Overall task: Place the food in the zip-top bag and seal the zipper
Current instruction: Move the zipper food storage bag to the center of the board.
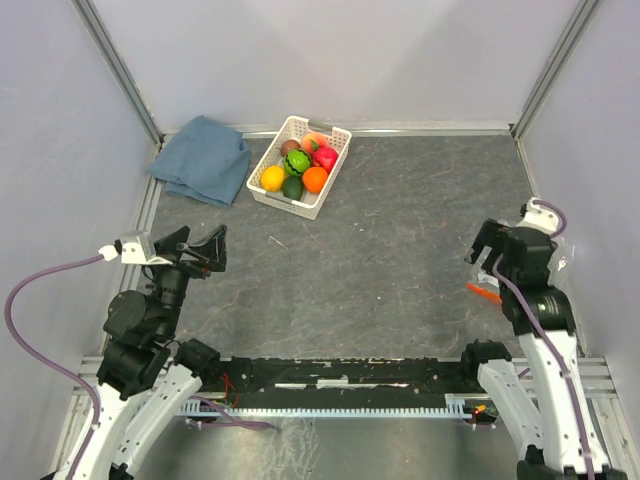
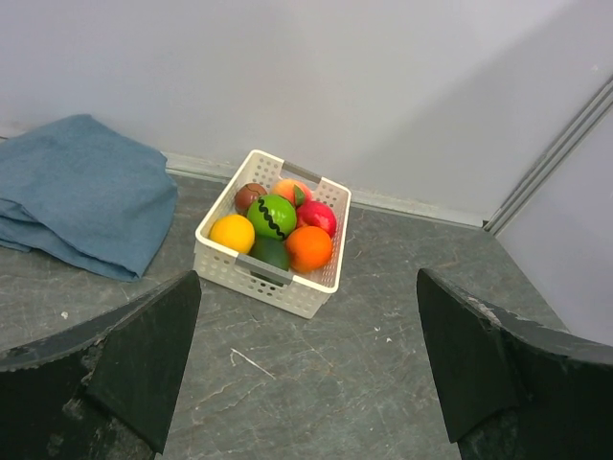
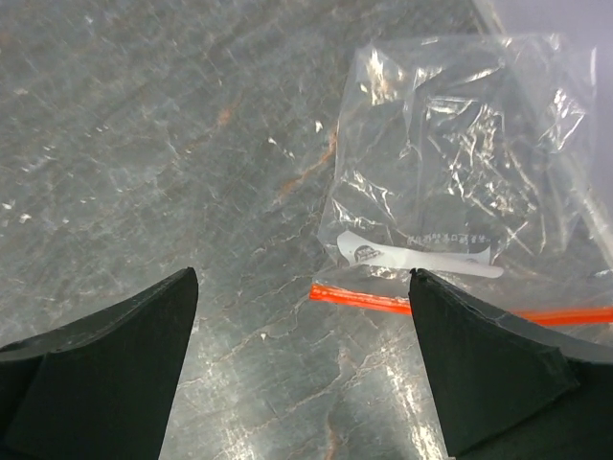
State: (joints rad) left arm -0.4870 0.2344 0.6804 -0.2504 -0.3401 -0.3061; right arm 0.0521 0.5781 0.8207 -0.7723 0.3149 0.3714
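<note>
Task not started, as far as I can judge. All seven small round toy fruits and vegetables (image 2: 273,225) (yellow, orange, red-pink, peach, bright green, dark green, brown) are piled in the white slotted plastic basket (image 2: 259,283). The basket is at the far side of the dark grey mottled table (image 1: 400,220), just beside the folded blue cloth (image 1: 203,160). No food is in the bag. The small crinkly clear zip-top bag (image 3: 460,163) lies flat on the table at the right side, well apart from the basket and directly below the right gripper (image 3: 306,369). Its white label shows and it looks empty. The thin orange-red zipper strip (image 3: 359,298) runs along the bag's edge nearest the arm; I cannot tell whether the mouth is pressed shut or parted. The right gripper has its jaws spread wide, grips nothing, and hovers over the bag with no visible contact. The left gripper (image 1: 200,247) also has its jaws wide apart and is empty. It sits over the near-left of the table, aimed toward the basket but well apart from it. Left to do: open and hold the bag mouth, move every piece across from the basket, then press the zipper closed along its length.
</note>
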